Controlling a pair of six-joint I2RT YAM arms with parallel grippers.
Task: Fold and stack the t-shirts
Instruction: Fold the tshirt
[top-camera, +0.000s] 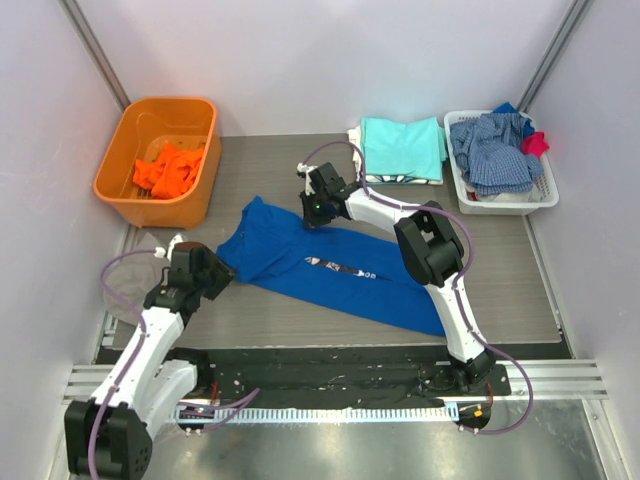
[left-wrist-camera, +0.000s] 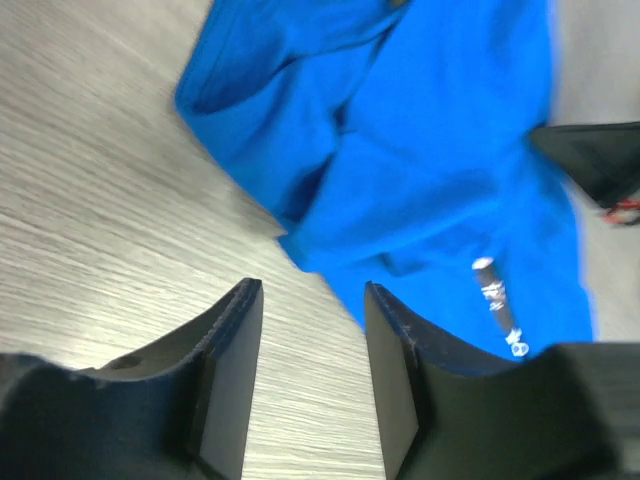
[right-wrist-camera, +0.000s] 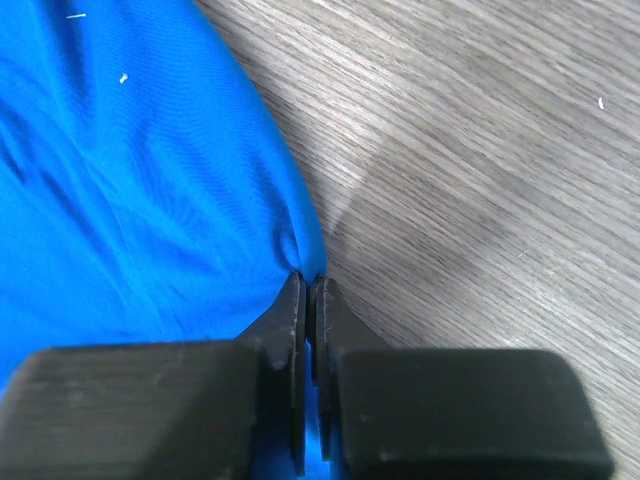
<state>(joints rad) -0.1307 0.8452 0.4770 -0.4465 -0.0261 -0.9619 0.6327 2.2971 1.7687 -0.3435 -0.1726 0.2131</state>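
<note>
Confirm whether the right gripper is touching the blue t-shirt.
Touching. Right wrist view: the right gripper pinches the blue t-shirt at its edge between closed fingertips.

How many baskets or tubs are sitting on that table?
2. An orange tub stands at the back left, orange cloth inside; a white basket stands at the back right, heaped with checked blue-and-white clothing. No other seems hidden.

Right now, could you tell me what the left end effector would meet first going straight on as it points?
Most likely the near edge of the blue t-shirt, just ahead of the open left end effector. Depth is unclear; it might touch bare table first.
</note>
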